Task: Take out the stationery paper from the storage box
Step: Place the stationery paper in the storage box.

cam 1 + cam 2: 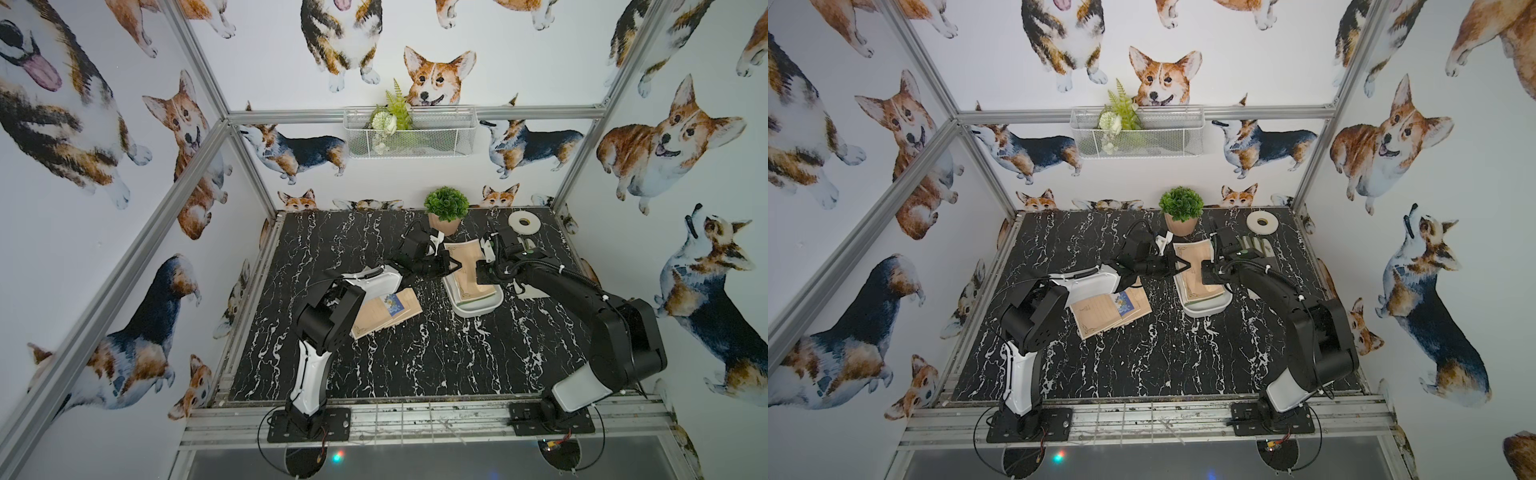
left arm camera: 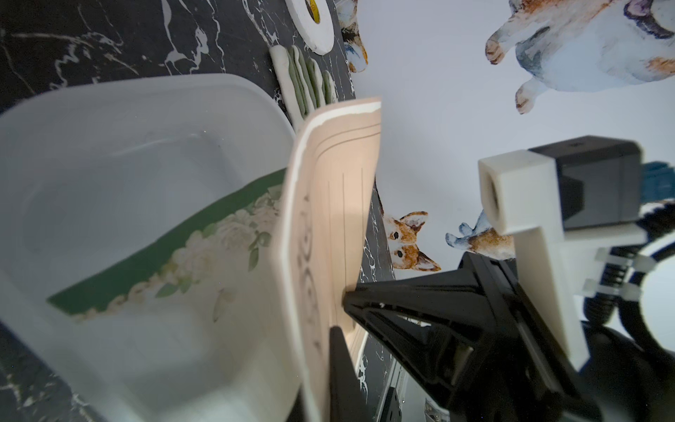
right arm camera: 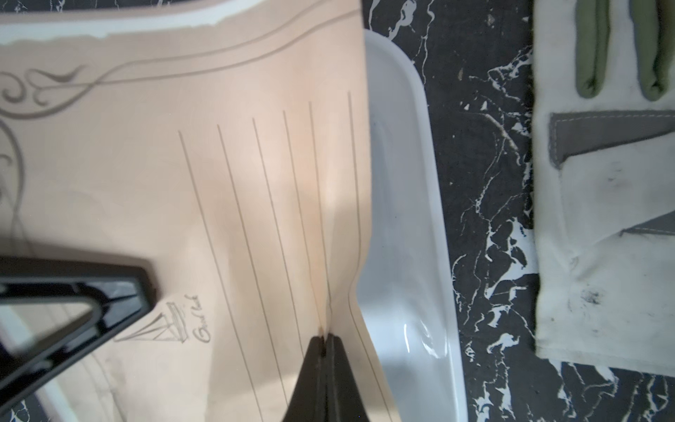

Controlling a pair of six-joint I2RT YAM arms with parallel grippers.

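Note:
The storage box (image 1: 478, 311) (image 1: 1208, 309) is a shallow white tray right of the table's middle. One tan ruled stationery paper sheet (image 1: 461, 253) (image 3: 219, 164) is lifted and bent above it, held from both sides. My left gripper (image 1: 455, 266) (image 2: 321, 394) is shut on the sheet's edge, one finger (image 2: 339, 365) on each face. My right gripper (image 1: 478, 270) (image 3: 323, 339) is shut on a pinched fold of the same sheet. More sheets stay in the box, one with a green floral border (image 2: 164, 263). A pile of sheets (image 1: 386, 311) (image 1: 1111, 309) lies on the table left of the box.
A grey-and-white glove (image 3: 602, 219) (image 2: 303, 80) lies right of the box. A white tape roll (image 1: 524, 223) sits at the back right, and a potted plant (image 1: 446, 210) stands just behind the box. A wire basket (image 1: 409, 131) hangs on the back wall.

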